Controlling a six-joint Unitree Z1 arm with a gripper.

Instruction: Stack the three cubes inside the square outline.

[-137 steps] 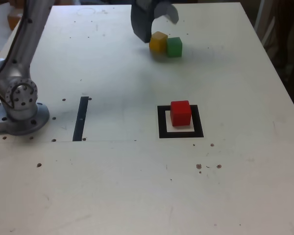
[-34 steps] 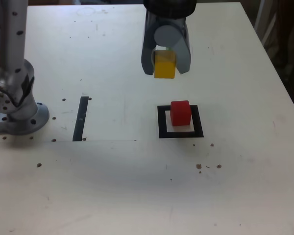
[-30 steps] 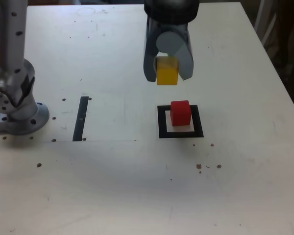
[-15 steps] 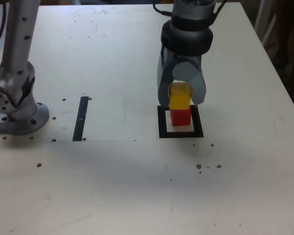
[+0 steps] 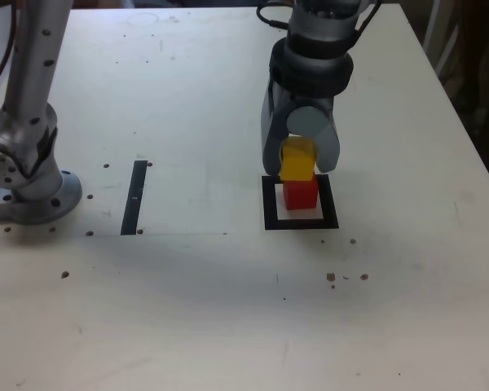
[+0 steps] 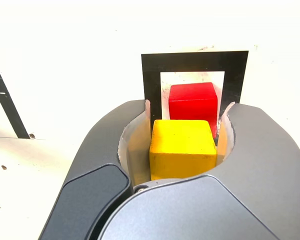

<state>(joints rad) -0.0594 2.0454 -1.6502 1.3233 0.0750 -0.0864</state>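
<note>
On the table [image 5: 187, 309], the square outline [image 5: 269, 204] lies below the fingers [image 5: 270, 138] and holds the red cube [image 5: 301, 195] on its white centre. The fingers sit narrowly closed on the yellow cube [image 5: 297, 160], which is held above the red one.

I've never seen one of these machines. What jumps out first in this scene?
The gripper stands over the square outline, its jaws shut on the yellow cube. That cube is held just above the red cube inside the outline. On the exterior view's left, a black strip lies beside the arm's grey base.
</note>
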